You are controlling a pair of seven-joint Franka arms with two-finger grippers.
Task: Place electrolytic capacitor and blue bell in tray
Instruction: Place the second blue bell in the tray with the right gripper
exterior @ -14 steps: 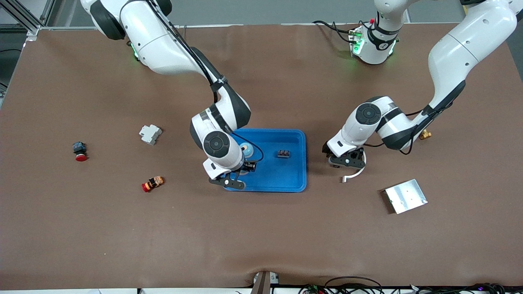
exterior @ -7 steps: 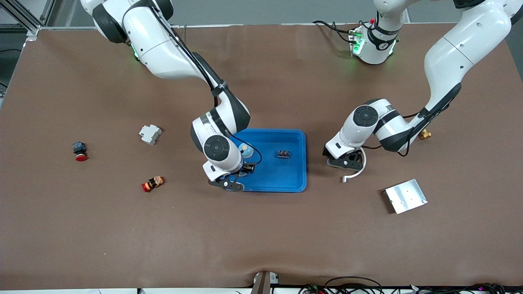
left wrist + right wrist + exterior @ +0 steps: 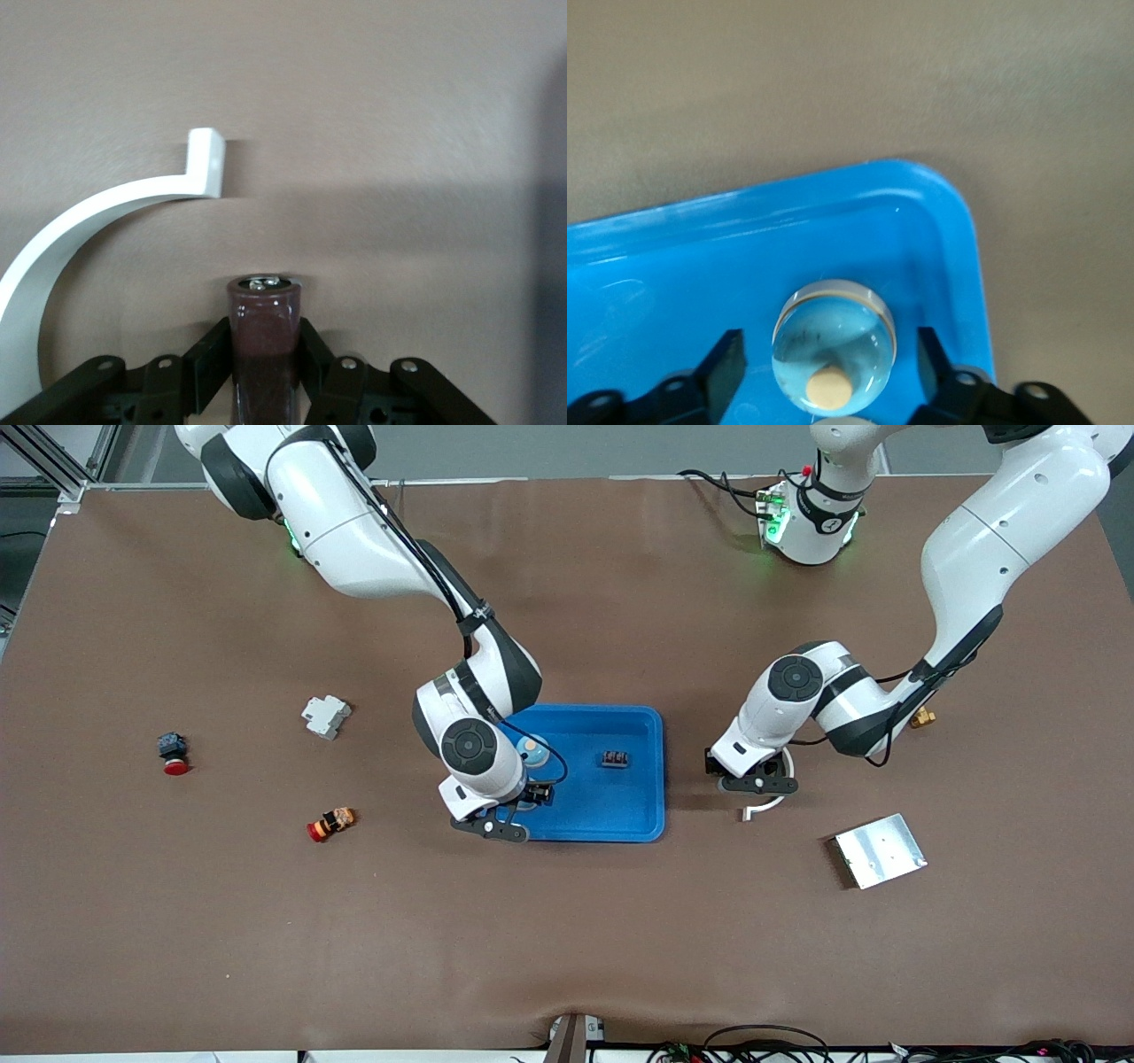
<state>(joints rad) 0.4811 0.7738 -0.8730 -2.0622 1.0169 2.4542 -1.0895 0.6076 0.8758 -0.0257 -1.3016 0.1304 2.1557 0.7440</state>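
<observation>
The blue bell (image 3: pixel 532 752), a pale-blue dome with a tan centre (image 3: pixel 833 350), sits in the bright-blue tray (image 3: pixel 638 815) near the corner at the right arm's end (image 3: pixel 700 266). My right gripper (image 3: pixel 830 354) is open. Its fingers (image 3: pixel 726 359) stand on either side of the bell, apart from it. The electrolytic capacitor (image 3: pixel 264 319) is a dark maroon cylinder with a metal end. My left gripper (image 3: pixel 755 779) is shut on it (image 3: pixel 263 345), low over the mat beside the tray, toward the left arm's end. The hand hides the capacitor in the front view.
A white curved bracket (image 3: pixel 769 802) lies just by the left gripper. A small black part (image 3: pixel 615 759) is in the tray. A silver plate (image 3: pixel 880 850), a brass fitting (image 3: pixel 922 716), a grey block (image 3: pixel 326 716) and two red-capped parts (image 3: pixel 174 754) (image 3: pixel 330 823) lie around the mat.
The left gripper has shut on the capacitor. The right gripper has opened and let go of the bell, which now rests in the tray.
</observation>
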